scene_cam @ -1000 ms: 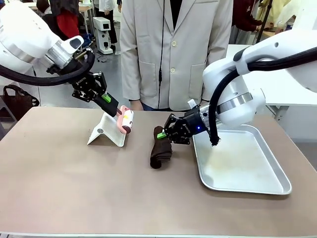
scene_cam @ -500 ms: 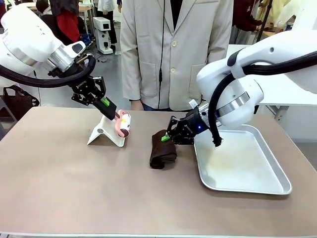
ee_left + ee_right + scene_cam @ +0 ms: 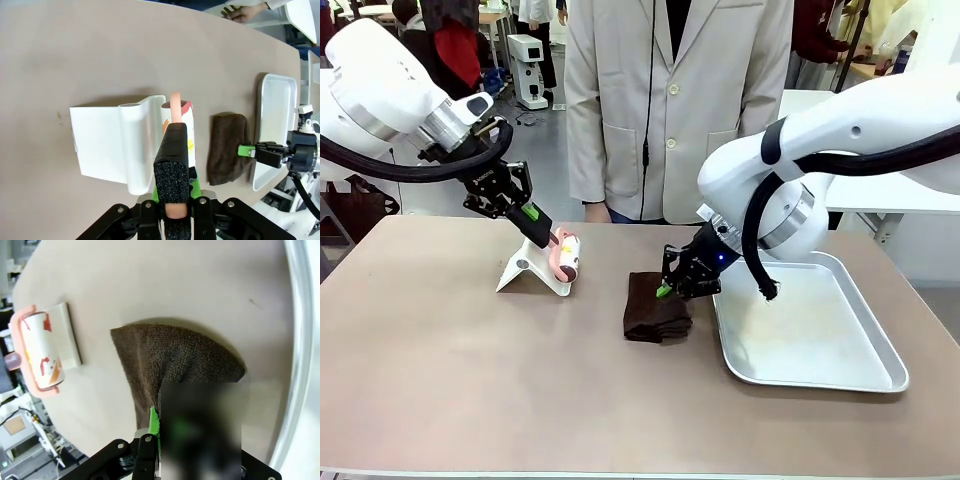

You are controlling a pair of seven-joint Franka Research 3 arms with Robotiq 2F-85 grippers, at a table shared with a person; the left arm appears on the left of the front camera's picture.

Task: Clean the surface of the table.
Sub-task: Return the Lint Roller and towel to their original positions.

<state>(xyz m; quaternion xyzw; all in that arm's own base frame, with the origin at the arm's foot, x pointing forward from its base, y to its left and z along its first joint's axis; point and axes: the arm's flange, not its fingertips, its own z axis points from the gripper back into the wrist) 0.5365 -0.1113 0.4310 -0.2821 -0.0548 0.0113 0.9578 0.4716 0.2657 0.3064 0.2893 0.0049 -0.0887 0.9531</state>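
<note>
Desk (image 3: 470, 380) with a brownish top spans the scene, a person in a pale coat (image 3: 675, 100) standing at its far side. A dark brown cloth (image 3: 655, 308) lies near the desk's middle. The right pincer (image 3: 667, 287) is clamped on the cloth's right edge. Just right of the cloth sits a silver tray (image 3: 865, 360). Left of the cloth, the left pincer (image 3: 552, 238) grips the pink handle of a lint roller (image 3: 566, 259), held against a white stand (image 3: 532, 272).
</note>
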